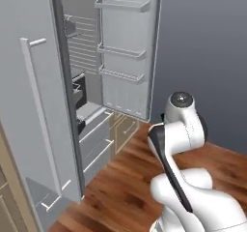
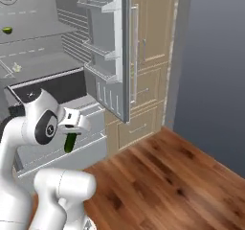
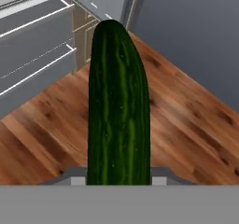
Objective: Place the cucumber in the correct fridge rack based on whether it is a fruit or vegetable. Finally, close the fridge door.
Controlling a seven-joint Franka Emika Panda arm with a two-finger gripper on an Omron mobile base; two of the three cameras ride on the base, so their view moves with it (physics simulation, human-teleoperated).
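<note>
1. Held the cucumber (image 2: 70, 142) clamped in the hand (image 2: 72, 128), fingers closed on its upper end, well short of the fridge interior.
2. Hung point-down from the hand in the right base view, long axis roughly vertical; ran straight out along the hand's own line of sight in the hand view (image 3: 118, 106).
3. Lay low and near, level with the grey drawer fronts (image 2: 91, 128) below the fridge compartment.
4. Sat up and to the far left of the hand: the fridge rack (image 2: 45, 63), the lower of two wide flat grey shelves with a pale front edge. Judged to call for a lift and a reach inward, with the rod turned flatter so as to lie along the shelf.
5. Carried a whitish garlic bulb (image 2: 17, 67) at the rack's left part; a small round lime (image 2: 7, 30) on the shelf above.
6. Stood wide open to the right: the fridge door (image 2: 111, 47), pale grey, with three narrow wire-fronted bins on its inner face.
7. Looked smooth and glossy: dark green skin with lighter lengthwise streaks, rounded tip, slender and likely to roll once laid down.
8. Spread beneath: reddish-brown wood plank floor (image 2: 162, 176); beige panelled cabinets (image 2: 148, 56) beyond the door.
</note>
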